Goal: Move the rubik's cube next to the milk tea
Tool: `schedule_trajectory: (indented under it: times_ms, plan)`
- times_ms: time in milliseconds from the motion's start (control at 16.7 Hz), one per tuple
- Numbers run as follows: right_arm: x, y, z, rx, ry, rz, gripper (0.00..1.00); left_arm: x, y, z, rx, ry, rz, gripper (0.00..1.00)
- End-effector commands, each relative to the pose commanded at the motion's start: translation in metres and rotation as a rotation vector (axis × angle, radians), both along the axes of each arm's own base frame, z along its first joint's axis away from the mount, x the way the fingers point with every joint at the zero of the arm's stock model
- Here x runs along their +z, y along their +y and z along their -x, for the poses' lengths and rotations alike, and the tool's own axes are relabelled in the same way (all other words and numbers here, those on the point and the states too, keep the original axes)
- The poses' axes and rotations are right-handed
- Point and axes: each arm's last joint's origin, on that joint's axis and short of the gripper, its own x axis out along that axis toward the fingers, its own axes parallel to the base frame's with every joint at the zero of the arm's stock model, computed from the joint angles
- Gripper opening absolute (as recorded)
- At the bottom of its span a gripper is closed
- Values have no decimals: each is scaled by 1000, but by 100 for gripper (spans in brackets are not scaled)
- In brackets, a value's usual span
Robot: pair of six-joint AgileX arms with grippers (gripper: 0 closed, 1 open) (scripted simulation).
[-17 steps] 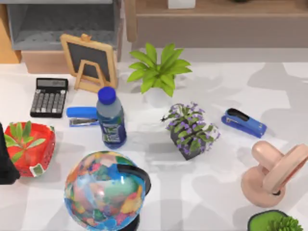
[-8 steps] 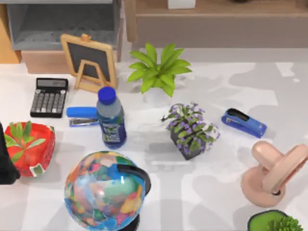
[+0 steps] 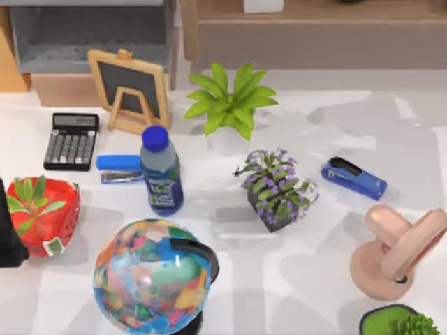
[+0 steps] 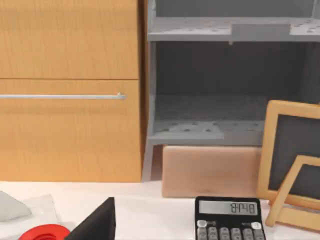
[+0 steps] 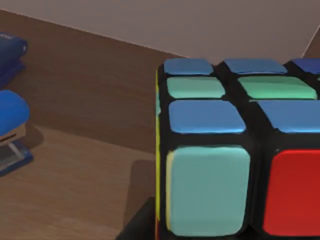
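1. Up close, my right wrist camera faces the cube (image 5: 235,150), which my right gripper holds above a brown wooden shelf beside a blue stapler (image 5: 10,125).
2. Whether my left gripper is open, I cannot tell.

Left arm (image 3: 8,227) sits at the table's left edge
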Motion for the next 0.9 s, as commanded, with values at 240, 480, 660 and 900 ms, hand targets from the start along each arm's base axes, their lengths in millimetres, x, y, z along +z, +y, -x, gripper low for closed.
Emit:
schedule_trajectory:
  times_ms: [240, 480, 660, 900]
  plan:
    - [16, 14, 12, -64, 267, -78, 0, 0, 0, 0, 0, 0, 0, 100]
    - [7, 41, 17, -130, 631, -160, 0, 0, 0, 0, 0, 0, 0, 100]
    - [-21, 70, 9, -164, 913, -172, 0, 0, 0, 0, 0, 0, 0, 100]
    - [-63, 94, 1, -218, 1199, -138, 0, 0, 0, 0, 0, 0, 0, 100]
